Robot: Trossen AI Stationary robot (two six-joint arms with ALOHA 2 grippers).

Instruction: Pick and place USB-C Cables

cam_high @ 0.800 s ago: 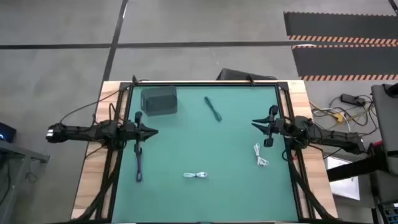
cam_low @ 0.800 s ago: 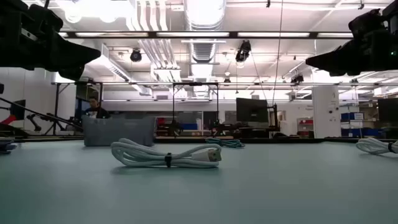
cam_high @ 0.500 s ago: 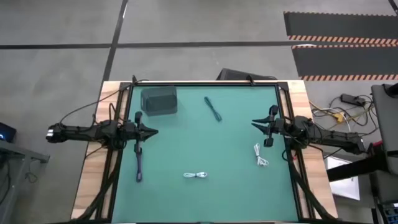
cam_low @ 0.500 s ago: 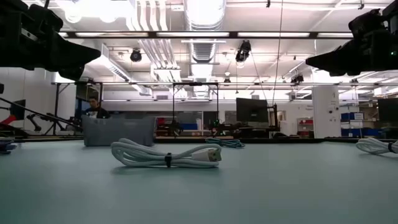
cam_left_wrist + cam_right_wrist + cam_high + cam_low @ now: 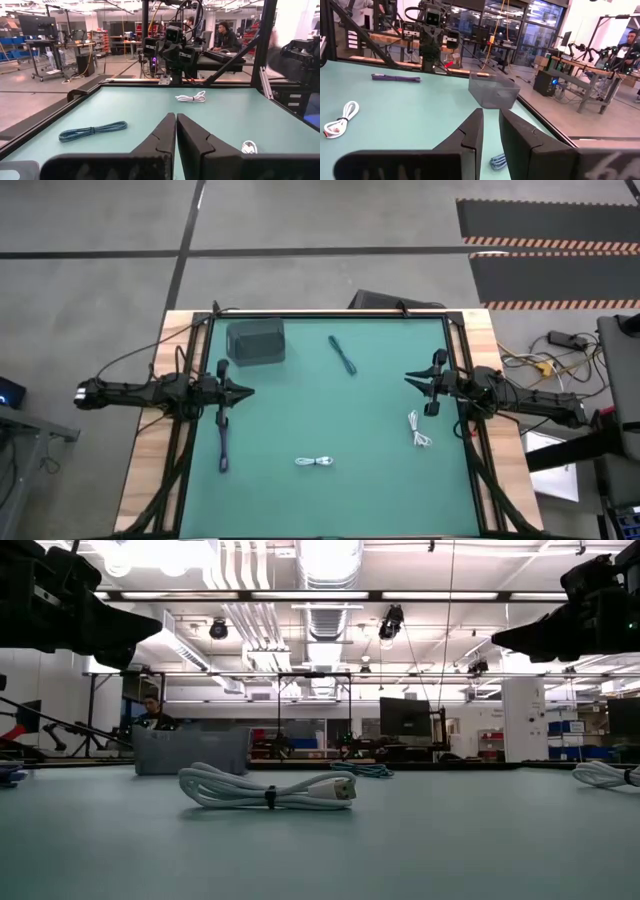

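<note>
Just no readable writing; two white looped cables (image 5: 318, 463) (image 5: 418, 430), two dark straight cables (image 5: 224, 438) (image 5: 342, 355); left gripper (image 5: 247, 390) closed, right gripper (image 5: 409, 379) slightly apart, both empty.

Four cable bundles are spread apart on the green counter (image 5: 330, 410). A white looped cable (image 5: 317, 463) is laid flat near the front middle. A second white cable (image 5: 418, 429) is coiled toward the right side. One dark cable (image 5: 342, 355) is stretched slantwise near the back, and another dark cable (image 5: 224, 442) is laid straight at the left.
</note>
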